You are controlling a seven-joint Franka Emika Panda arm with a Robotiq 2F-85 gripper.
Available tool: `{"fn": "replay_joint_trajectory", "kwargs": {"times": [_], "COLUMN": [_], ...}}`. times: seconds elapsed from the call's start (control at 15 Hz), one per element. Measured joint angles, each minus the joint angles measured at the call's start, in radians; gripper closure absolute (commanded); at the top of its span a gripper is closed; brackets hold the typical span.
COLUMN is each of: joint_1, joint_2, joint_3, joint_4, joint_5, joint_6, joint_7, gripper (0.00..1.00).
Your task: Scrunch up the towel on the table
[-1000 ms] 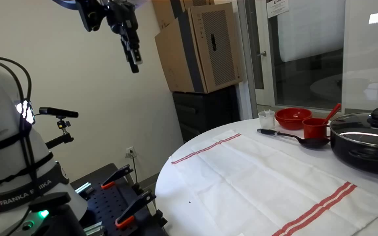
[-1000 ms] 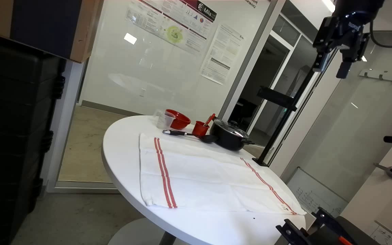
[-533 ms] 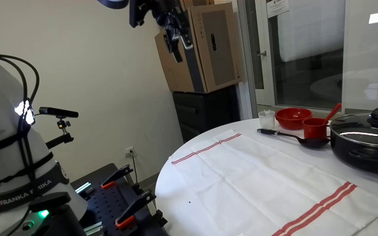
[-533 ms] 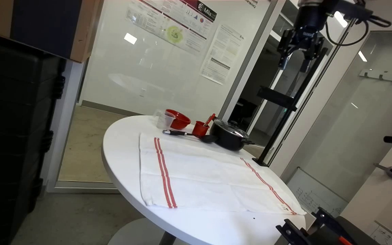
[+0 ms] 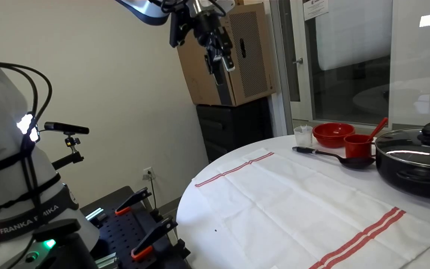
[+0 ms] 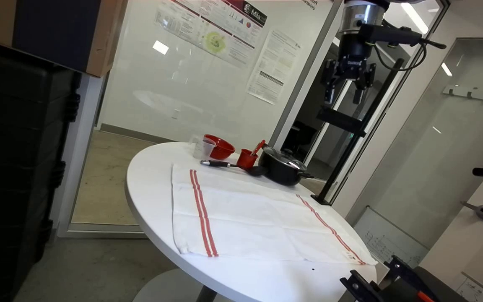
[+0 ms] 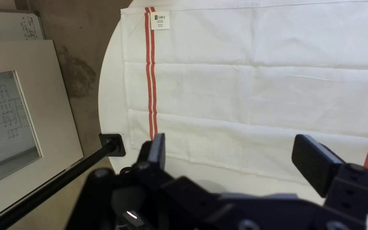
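Note:
A white towel with red double stripes lies spread flat on the round white table in both exterior views (image 5: pixel 297 209) (image 6: pixel 258 222), with light creases. It fills much of the wrist view (image 7: pixel 251 92), where a small label shows at one corner. My gripper (image 5: pixel 225 74) is open and empty, high above the table and pointing down. It also shows high up in an exterior view (image 6: pixel 343 100). In the wrist view my spread fingers (image 7: pixel 228 140) appear in front of one long edge of the towel, with nothing between them and not touching it.
Beside the towel stand a black lidded pan (image 5: pixel 416 168), a red cup (image 5: pixel 357 146), red bowls (image 5: pixel 332 134), a clear cup (image 5: pixel 303 136) and a black ladle (image 5: pixel 357 163). A black post (image 6: pixel 342 167) rises at the table edge (image 6: pixel 149 222). Boxes (image 5: pixel 252 56) are stacked behind.
My gripper has moved out from the robot's base side toward the table, rightward in an exterior view and leftward in an exterior view, then dropped slightly. It stays open. The towel has not moved.

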Motion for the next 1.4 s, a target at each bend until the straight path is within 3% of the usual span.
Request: {"fn": "replay_joint_trajectory", "kwargs": {"times": [0.33,0.8,1.07,1.4], "joint_1": [0.029,0.044,0.037,0.042], "joint_2": [-0.058,-0.036,0.088,0.356], "joint_3": [-0.007,-0.065,-0.1,-0.127], "joint_4": [-0.114,-0.114,-0.022,0.158], "joint_5": [-0.052,-0.043,-0.043,-0.046], "joint_6": [0.029,0.152,0.192,0.166], "joint_7": [-0.016,-0.284,-0.31,-0.299], "gripper": [0.0,0.0,0.0,0.0]}}
